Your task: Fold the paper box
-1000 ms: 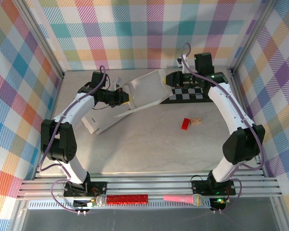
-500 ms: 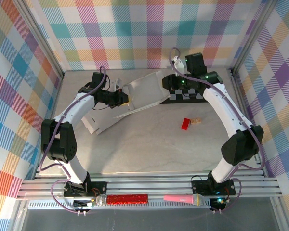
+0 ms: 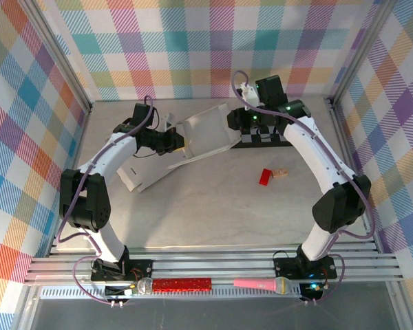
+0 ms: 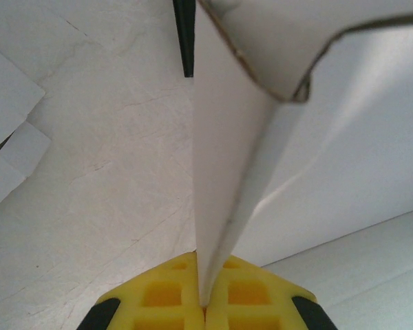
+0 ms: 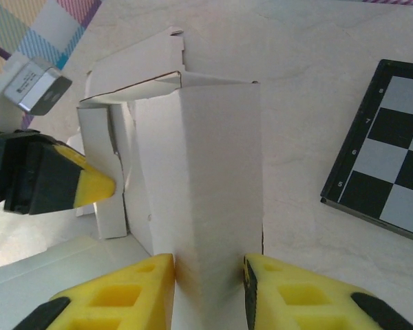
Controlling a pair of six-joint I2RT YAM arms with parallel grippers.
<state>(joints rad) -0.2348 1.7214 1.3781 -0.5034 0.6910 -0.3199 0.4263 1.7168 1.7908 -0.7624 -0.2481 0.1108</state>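
Observation:
The white paper box point(image 3: 206, 132) lies partly unfolded at the back of the table, one long panel point(image 3: 148, 175) flat toward the left. My left gripper point(image 3: 177, 141) is at the box's left end, its yellow fingers point(image 4: 158, 299) shut on a thin upright flap point(image 4: 224, 172). My right gripper point(image 3: 233, 121) is at the box's right end. In the right wrist view its yellow fingers point(image 5: 134, 289) stand open around a raised box wall point(image 5: 206, 172). The left gripper's yellow tip point(image 5: 96, 187) shows beyond that wall.
A black-and-white chessboard point(image 3: 268, 137) lies just right of the box, under the right arm. A red block point(image 3: 265, 177) and a small wooden block point(image 3: 281, 172) sit mid-table to the right. The table's front half is bare marble. Plaid walls close in the back and sides.
My right arm has shifted a little and turned at the box's right end, and its fingers now straddle the box wall. The left arm has held still.

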